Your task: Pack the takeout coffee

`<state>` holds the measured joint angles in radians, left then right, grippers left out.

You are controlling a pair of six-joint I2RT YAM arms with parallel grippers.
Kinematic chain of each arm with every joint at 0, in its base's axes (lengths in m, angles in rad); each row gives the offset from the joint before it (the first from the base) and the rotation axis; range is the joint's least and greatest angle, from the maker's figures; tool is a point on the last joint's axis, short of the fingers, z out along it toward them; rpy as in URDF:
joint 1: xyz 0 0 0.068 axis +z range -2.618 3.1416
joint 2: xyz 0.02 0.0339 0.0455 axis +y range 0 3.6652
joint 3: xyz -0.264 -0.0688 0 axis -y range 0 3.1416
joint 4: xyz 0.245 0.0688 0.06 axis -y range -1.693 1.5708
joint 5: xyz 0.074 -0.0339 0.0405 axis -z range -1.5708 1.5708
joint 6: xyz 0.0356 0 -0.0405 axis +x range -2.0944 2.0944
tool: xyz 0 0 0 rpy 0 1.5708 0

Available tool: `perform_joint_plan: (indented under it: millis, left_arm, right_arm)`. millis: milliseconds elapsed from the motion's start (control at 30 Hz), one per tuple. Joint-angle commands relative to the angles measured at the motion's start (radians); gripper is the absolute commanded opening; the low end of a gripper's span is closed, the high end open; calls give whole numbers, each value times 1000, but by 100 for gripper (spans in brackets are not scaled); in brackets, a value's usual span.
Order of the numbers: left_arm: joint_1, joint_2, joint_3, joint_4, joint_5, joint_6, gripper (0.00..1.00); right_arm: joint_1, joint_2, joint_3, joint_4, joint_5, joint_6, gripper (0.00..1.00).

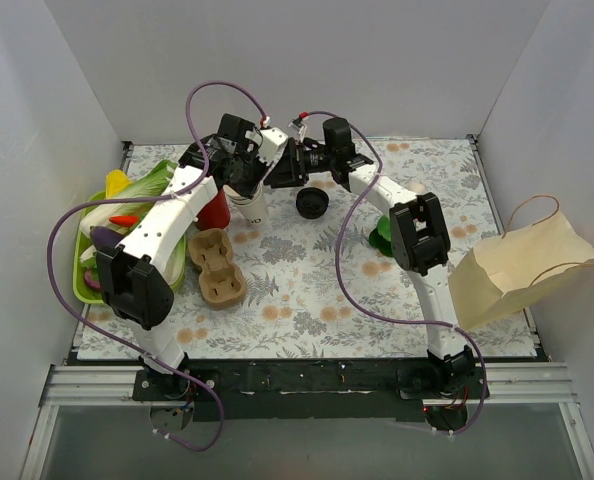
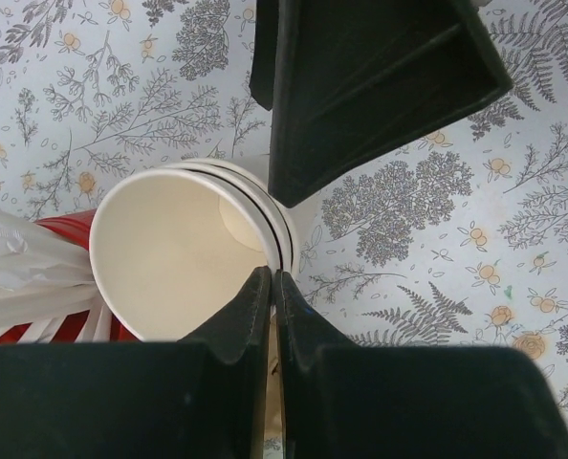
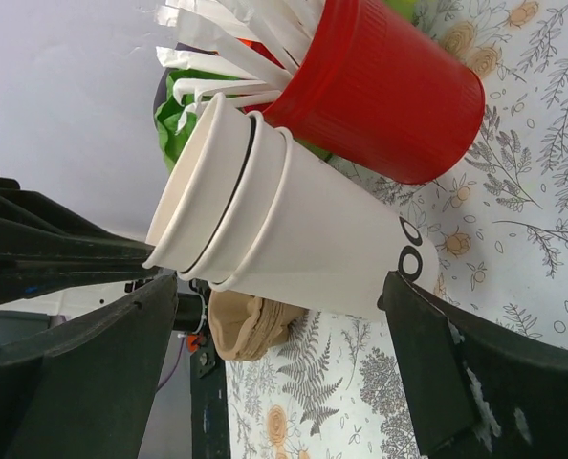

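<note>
The left claw (image 2: pixel 273 283) is clenched on the rim of nested lidless cream paper cups (image 3: pixel 294 239) beside a red plastic cup (image 3: pixel 389 96). The right claw (image 3: pixel 279 287) gapes, released, around that stack. A round black lid (image 1: pixel 311 203) lies on the table (image 1: pixel 307 290) nearby; where the lidded takeout coffee is, I cannot tell.

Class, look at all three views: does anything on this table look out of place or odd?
A black lid lies loose on the mat, on no cup. Beside it, the left end effector pinches the rim of three nested lidless cups. The paper bag lies askew over the mat's right edge.
</note>
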<state>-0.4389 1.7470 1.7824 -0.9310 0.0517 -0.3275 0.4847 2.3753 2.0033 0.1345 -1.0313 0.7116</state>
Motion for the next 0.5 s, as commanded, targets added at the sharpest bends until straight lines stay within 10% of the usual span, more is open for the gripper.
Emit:
perform_joint_plan:
  millis: [0,467]
  left_arm:
    - [-4,-1,44,-5,22,-13,0]
    - [-9,22,68,-20,34,-13,0]
  right_arm:
    - [8,24,48,39,-10,12,96]
    - [18,53,78,37,-12,11,96]
